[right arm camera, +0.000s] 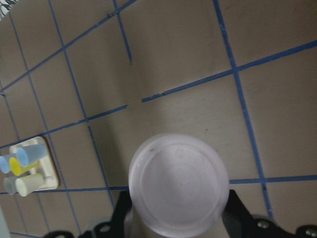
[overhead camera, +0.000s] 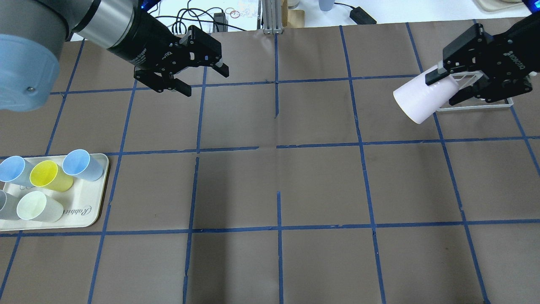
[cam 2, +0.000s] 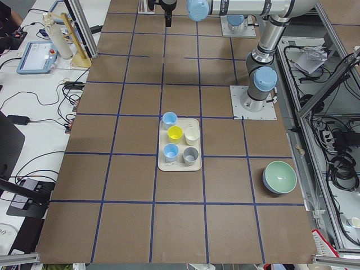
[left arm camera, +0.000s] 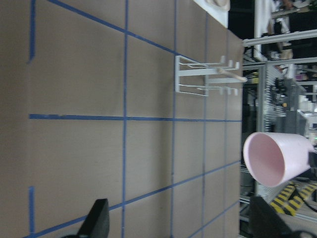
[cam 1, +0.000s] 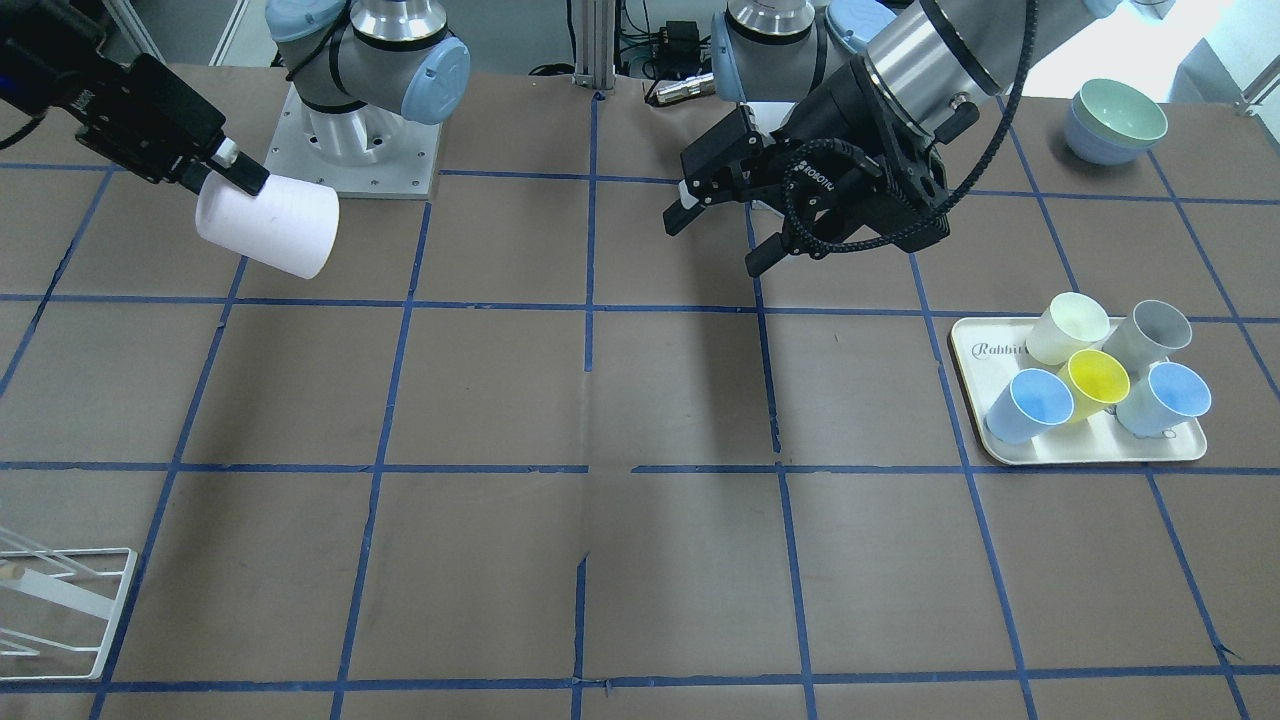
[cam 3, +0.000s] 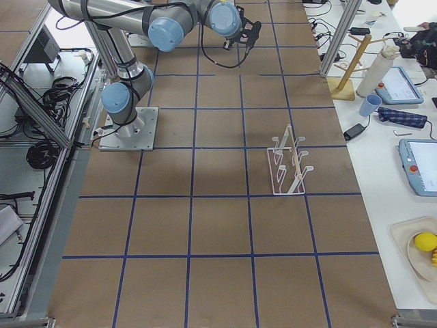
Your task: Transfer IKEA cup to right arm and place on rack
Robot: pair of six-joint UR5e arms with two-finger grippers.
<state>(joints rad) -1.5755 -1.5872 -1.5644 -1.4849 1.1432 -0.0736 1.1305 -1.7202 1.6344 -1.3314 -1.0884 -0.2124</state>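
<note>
The pale pink IKEA cup (overhead camera: 417, 101) lies tilted in the air at the table's right side, its mouth towards the middle. My right gripper (overhead camera: 445, 86) is shut on its base end. The cup also shows in the front view (cam 1: 268, 228), the left wrist view (left arm camera: 275, 158) and the right wrist view (right arm camera: 178, 186). The white wire rack (overhead camera: 476, 105) stands just behind the held cup; it also shows in the front view (cam 1: 60, 610) and the right side view (cam 3: 288, 164). My left gripper (overhead camera: 203, 80) is open and empty, far left of the cup.
A cream tray (overhead camera: 90, 211) at the table's left holds several cups: blue, yellow, grey and pale cream. Stacked bowls (cam 1: 1115, 120) sit near the left arm's base corner. Blue tape lines grid the brown table.
</note>
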